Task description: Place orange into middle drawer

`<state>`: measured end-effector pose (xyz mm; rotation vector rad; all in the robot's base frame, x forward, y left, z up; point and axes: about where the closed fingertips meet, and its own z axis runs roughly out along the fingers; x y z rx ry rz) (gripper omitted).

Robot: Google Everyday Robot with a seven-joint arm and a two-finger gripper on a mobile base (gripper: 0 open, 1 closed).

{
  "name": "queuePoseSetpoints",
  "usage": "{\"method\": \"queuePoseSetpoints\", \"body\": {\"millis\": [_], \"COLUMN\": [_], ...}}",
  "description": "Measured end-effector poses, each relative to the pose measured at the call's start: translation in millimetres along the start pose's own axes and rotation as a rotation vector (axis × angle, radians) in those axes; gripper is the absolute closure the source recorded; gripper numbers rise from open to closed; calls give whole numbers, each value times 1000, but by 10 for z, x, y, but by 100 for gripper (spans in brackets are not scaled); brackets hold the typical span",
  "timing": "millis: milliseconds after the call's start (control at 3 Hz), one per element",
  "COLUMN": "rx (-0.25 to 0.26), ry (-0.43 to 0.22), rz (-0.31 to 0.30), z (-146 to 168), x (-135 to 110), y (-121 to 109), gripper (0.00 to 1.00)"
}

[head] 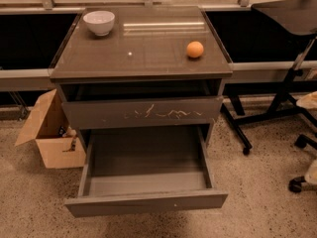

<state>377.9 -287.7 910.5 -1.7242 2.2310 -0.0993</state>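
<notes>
Possibly the gripper [309, 101] pokes in at right, state unclear; orange [194, 49] sits atop the cabinet [148, 56].

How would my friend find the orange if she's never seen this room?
With the gripper partly in view, start at the grey cabinet, whose middle drawer is pulled open. On its top, near the right edge, sits the orange. It is small, round and bright, unlike the white bowl at the back left.

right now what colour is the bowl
The bowl is white, shown in the camera view; the gripper is partly in view.
</notes>
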Motion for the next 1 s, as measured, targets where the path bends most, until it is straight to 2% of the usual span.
{"method": "queuePoseSetpoints", "body": {"millis": [333, 667, 1000], "rx": [0, 0, 0], "ry": [0, 0, 0], "rz": [0, 0, 0], "z": [238, 493, 541], "x": [644, 1333, 1464], "y": [362, 748, 821], "gripper": [0, 0, 0]}}
